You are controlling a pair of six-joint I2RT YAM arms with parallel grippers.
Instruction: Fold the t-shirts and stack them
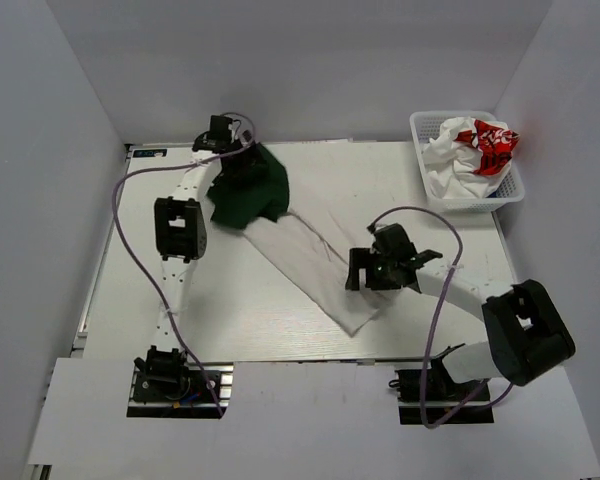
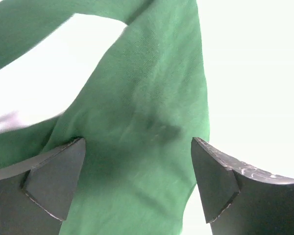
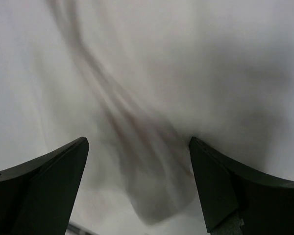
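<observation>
left pincer (image 2: 138, 143) is held apart over green sleeve (image 2: 147, 93) | right pincer (image 3: 137, 144) is held apart over off-white hem (image 3: 196, 73) | tee (image 1: 302, 250) is laid bunched on surface (image 1: 230, 320), long axis far-left to near-right, one end under each pincer | white-red tee (image 1: 475, 150) is seen in basket (image 1: 417, 135)

so the long tee (image 1: 305, 260) lies slantwise on the table (image 1: 220, 310), running from the back left down toward the front, a bit right of centre. left end effector (image 1: 242, 160) sits over its far bunched end, right end effector (image 1: 360, 275) over the near end. basket (image 1: 416, 135) is off in the back right corner, well apart, with a second tee (image 1: 458, 158) piled inside
</observation>
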